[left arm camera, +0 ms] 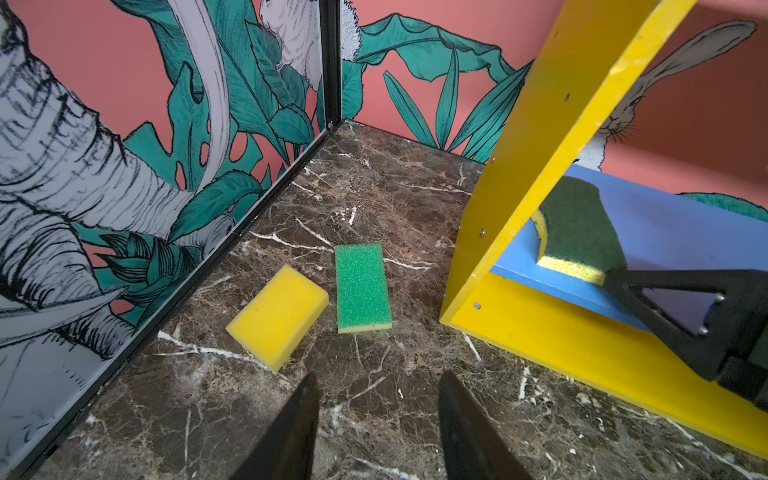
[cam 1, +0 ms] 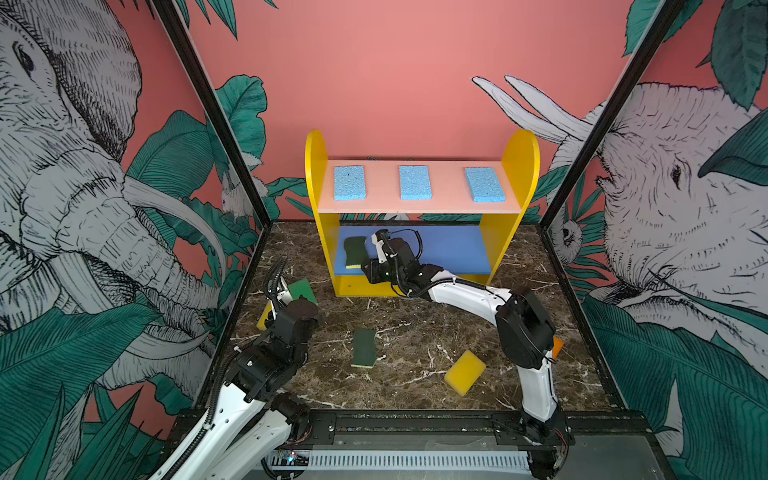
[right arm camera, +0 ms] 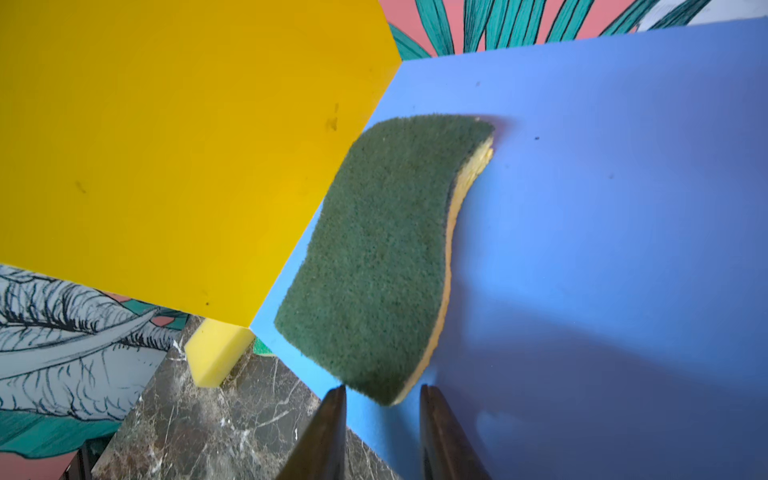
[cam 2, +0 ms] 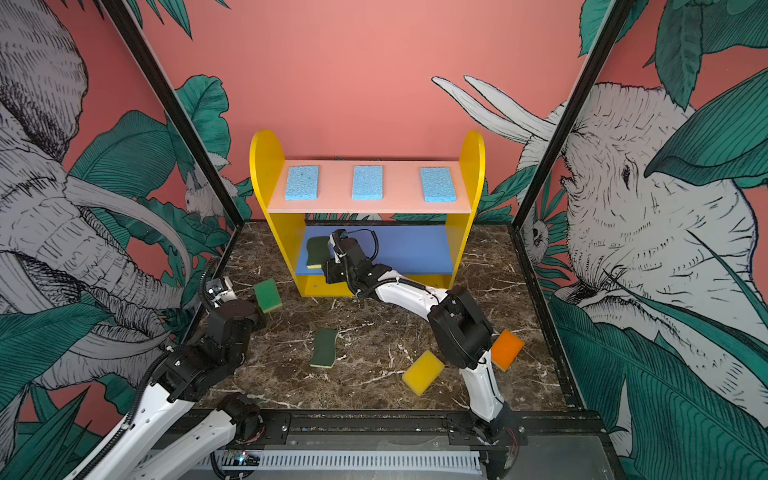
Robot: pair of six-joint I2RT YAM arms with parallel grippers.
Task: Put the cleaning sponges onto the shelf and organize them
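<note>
The right claw point(right arm camera: 381, 394) reaches under the pale pink top board point(cam 1: 449, 199) of the small three-tier shelf point(cam 1: 521, 166), at the left end of its blue middle board point(cam 1: 449, 249). There a wavy dark-green-on-yellow sponge point(right arm camera: 382, 257) lies scourer side up, close against the yellow side panel point(right arm camera: 166, 145) and near the board's front edge. Its near corner pokes between the claw's tips, which stand a narrow gap apart. Whether they pinch that corner or merely flank it I cannot tell.

The left claw point(left arm camera: 376, 380) hangs over the dark marble bench point(cam 1: 436, 328), jaws moderately wide with nothing between them. It faces a plain yellow sponge point(left arm camera: 277, 318) and a bright green sponge point(left arm camera: 363, 287) lying just beside each other. Three light-blue porous sponges point(cam 1: 414, 182) sit in a spaced row on the top board. Spread over the bench are a second wavy green sponge point(cam 1: 364, 348), another yellow sponge point(cam 1: 465, 372) and an orange sponge point(cam 2: 508, 349).

The step in hand looks like setting this sponge down and backing out. The main risk is a drag: if the soft corner catches on a fingertip as the arm pulls back, the sponge could slide over the front edge and fall. Lifting the wrist too early could knock the top board from below and shift the blue row. The sponge also lies slightly askew, which may crowd later ones.
</note>
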